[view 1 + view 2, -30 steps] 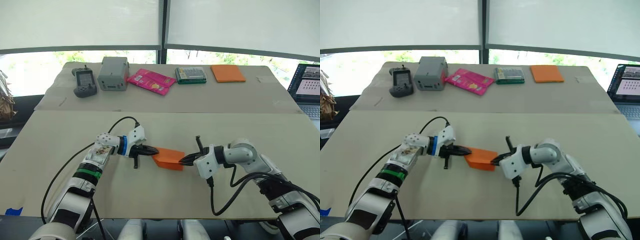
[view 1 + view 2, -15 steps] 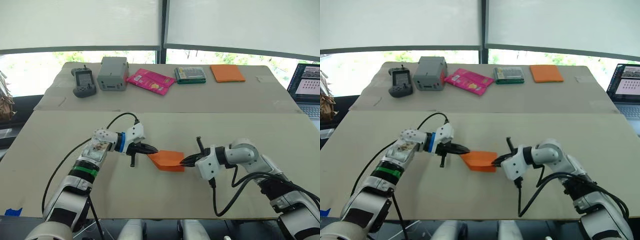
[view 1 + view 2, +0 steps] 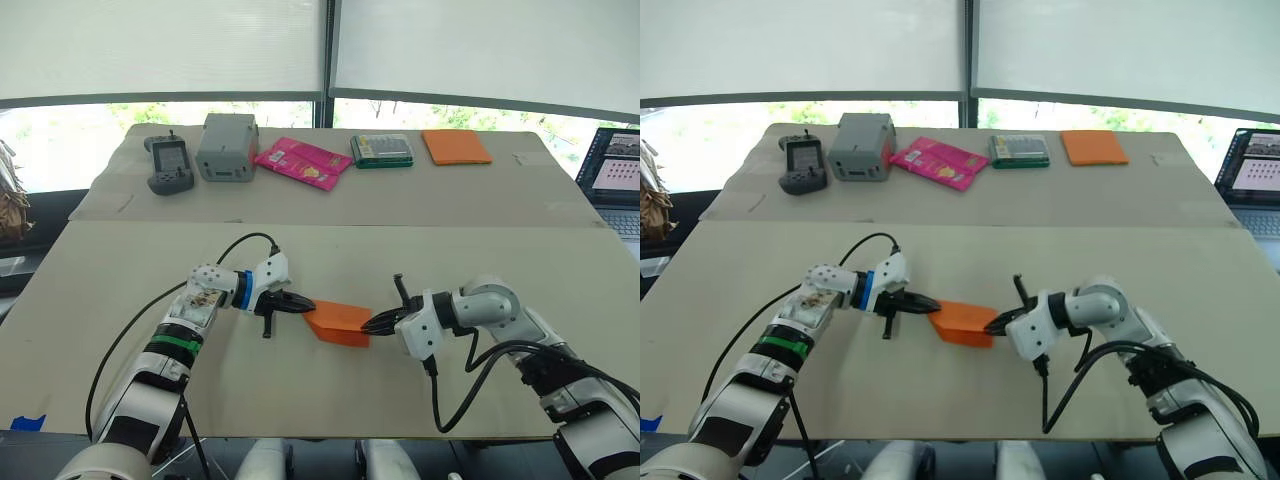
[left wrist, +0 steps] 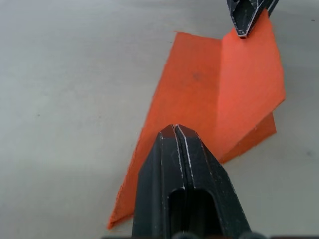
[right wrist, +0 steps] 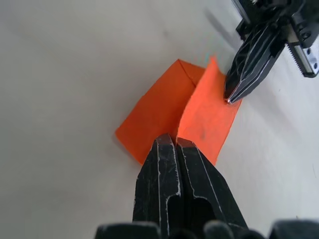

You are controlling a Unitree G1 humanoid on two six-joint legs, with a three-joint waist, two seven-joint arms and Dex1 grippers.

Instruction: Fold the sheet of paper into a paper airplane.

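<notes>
Two tables fill the head views: the near table [image 3: 120, 300] spans the lower half of the frame, its front edge near the bottom, and the far table [image 3: 560, 190] butts against it along a seam just above mid-frame. The near table has wide bare surface to the left, to the right and in front of the work, so there is open room on every side of the paper.

Along the upper part of the frame, on the far table, lie five things in a row: one grey box [image 3: 227, 147], one dark handheld controller [image 3: 167, 164] at its left, one pink packet [image 3: 301, 162], one green-edged box [image 3: 381, 150] and one smooth orange rectangle [image 3: 455, 146]. One laptop [image 3: 614, 173] shows at the right edge.

One sheet of paper [image 3: 338, 321], folded with a raised crease, lies at lower centre on the near table, well clear of every table edge.

Two grippers meet it from opposite sides. The left gripper [image 3: 300, 308] comes from the picture's left with its fingers pressed together, pressing down on the paper's left end. The right gripper [image 3: 372, 322] comes from the right, fingers likewise closed tight, clamped on the paper's right end beside the crease.
</notes>
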